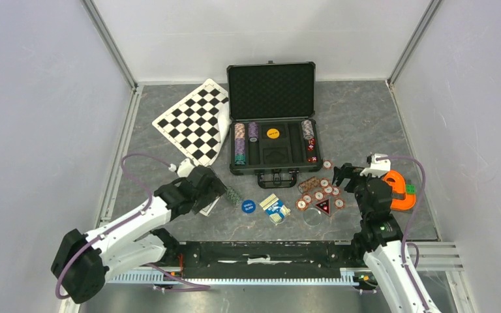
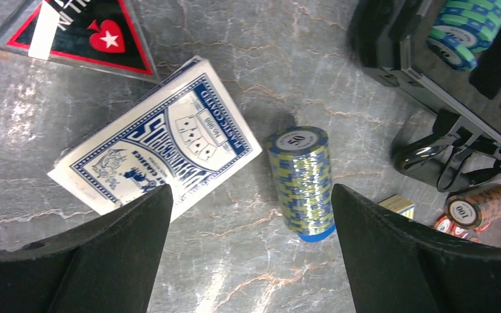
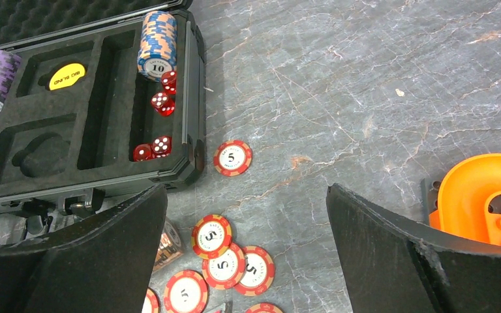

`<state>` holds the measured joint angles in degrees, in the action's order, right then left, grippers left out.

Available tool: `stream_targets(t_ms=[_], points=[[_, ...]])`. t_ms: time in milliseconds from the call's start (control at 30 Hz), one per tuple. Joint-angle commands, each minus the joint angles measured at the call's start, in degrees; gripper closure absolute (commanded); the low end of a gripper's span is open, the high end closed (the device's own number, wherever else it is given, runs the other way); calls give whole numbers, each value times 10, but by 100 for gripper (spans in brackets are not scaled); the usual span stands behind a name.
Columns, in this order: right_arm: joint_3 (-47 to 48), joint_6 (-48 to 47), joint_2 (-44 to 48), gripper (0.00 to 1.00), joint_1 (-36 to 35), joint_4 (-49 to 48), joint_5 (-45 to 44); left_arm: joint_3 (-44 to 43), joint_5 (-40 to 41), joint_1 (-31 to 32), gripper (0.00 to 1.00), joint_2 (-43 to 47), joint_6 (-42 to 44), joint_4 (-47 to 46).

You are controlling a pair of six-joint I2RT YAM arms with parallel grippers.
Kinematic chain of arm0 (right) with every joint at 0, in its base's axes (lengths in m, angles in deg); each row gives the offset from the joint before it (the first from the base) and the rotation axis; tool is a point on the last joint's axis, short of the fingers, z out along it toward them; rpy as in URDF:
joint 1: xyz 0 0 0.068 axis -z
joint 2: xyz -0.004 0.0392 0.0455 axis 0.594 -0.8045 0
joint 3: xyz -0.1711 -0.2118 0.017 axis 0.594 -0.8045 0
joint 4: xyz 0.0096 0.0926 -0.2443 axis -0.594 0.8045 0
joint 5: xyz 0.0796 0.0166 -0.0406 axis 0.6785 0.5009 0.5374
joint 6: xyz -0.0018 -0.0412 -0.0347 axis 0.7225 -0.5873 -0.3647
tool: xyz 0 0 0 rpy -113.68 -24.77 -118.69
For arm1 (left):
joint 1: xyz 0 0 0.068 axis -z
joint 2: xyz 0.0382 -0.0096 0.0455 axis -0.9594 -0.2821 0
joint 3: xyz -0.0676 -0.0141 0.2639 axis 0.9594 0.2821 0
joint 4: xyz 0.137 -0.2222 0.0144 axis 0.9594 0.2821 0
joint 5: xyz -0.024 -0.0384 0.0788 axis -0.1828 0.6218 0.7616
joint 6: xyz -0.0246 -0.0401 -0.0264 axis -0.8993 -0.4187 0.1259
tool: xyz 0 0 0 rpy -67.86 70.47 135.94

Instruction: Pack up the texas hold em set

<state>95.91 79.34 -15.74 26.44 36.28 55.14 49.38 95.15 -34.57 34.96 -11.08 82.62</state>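
The black case (image 1: pixel 271 166) lies open at the table's middle, with chip stacks, red dice (image 3: pixel 160 98) and a yellow button (image 3: pixel 66 76) in its foam tray. A roll of blue-and-yellow chips (image 2: pixel 300 179) lies on its side on the table. My left gripper (image 2: pixel 249 195) hovers open just short of it, holding nothing. A blue-backed card deck (image 2: pixel 160 140) lies beside the roll. My right gripper (image 3: pixel 246 192) is open and empty above loose red chips (image 3: pixel 228 261), to the right of the case's front right corner. In the top view the left gripper (image 1: pixel 218 188) is left of the case handle and the right gripper (image 1: pixel 349 173) is to its right.
A checkered board (image 1: pixel 196 120) lies left of the case. An orange object (image 1: pixel 401 190) sits right of my right gripper. A triangular card (image 1: pixel 323 207) and a brown chip roll (image 2: pixel 479 205) lie among the scattered chips; a blue button lies to their left.
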Motion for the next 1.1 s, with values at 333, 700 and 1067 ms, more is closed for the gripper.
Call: stream_targets(t_ms=[333, 700, 1067], points=[[73, -7, -70, 2, -4, 15, 11, -61, 84, 88, 8, -121, -134, -50], [138, -53, -156, 2, -4, 59, 76, -89, 80, 92, 26, -180, -131, -65], [118, -32, -156, 2, -4, 42, 80, -93, 64, 100, 38, -218, -139, -76]])
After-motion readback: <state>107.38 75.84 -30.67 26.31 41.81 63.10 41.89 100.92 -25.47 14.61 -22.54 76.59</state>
